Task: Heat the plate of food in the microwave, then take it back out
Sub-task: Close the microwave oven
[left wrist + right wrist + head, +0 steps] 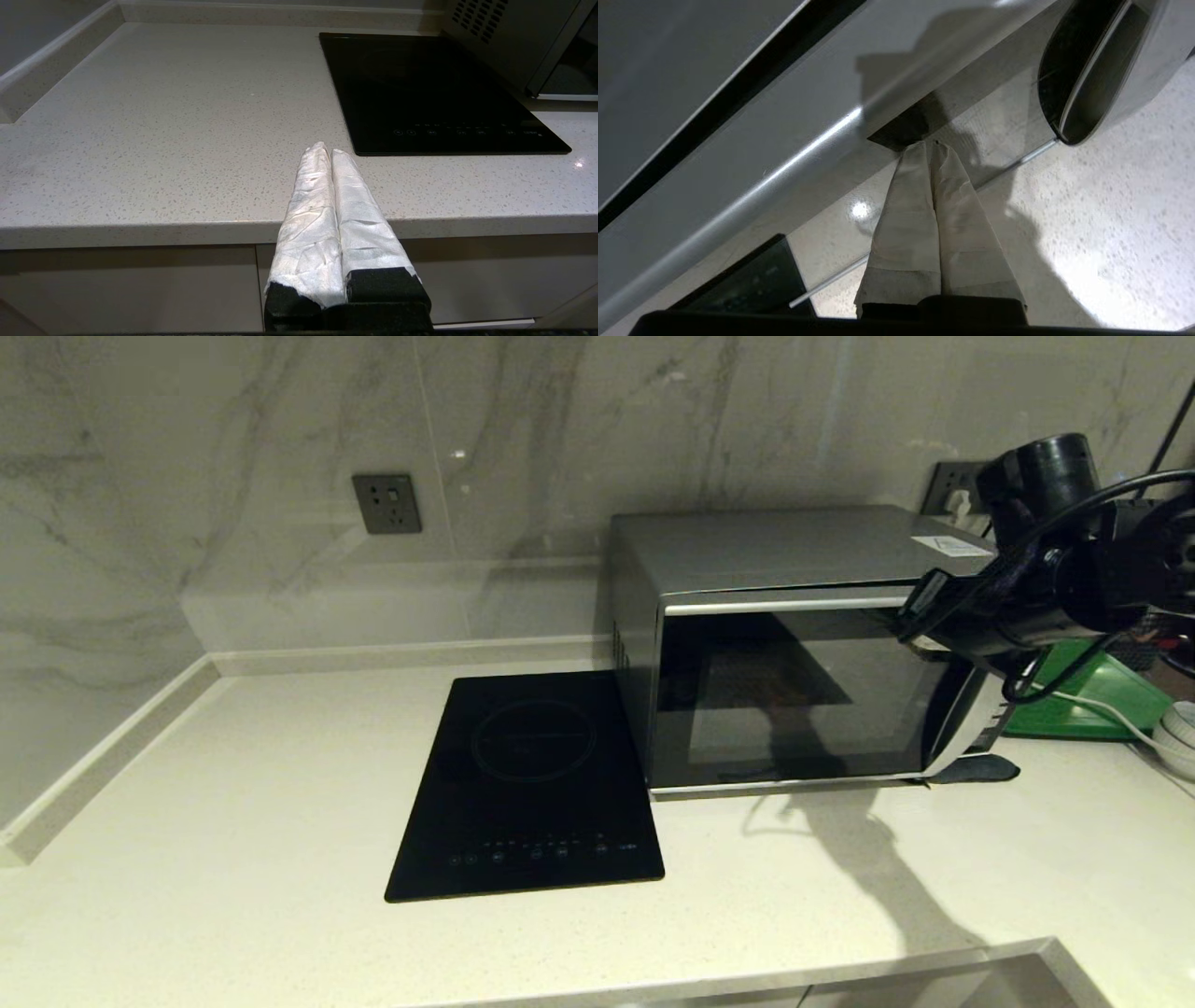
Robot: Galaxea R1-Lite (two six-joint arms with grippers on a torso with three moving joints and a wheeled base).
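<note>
**Right gripper at the microwave door**

The microwave [775, 644] stands on the surface [233, 803], its dark door slightly ajar, just right of the black hob [532, 784]. The plate of food is not visible. The right gripper [930, 145] points at the door's top edge beside the curved handle [1092, 74], jaws together, holding nothing. The left gripper [325, 150] hovers over the surface's front edge, left of the hob, jaws together.

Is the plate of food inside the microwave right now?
Cannot tell. The microwave door is slightly ajar; its dark glass shows only reflections and a dim cavity. No plate shows anywhere in view.
</note>
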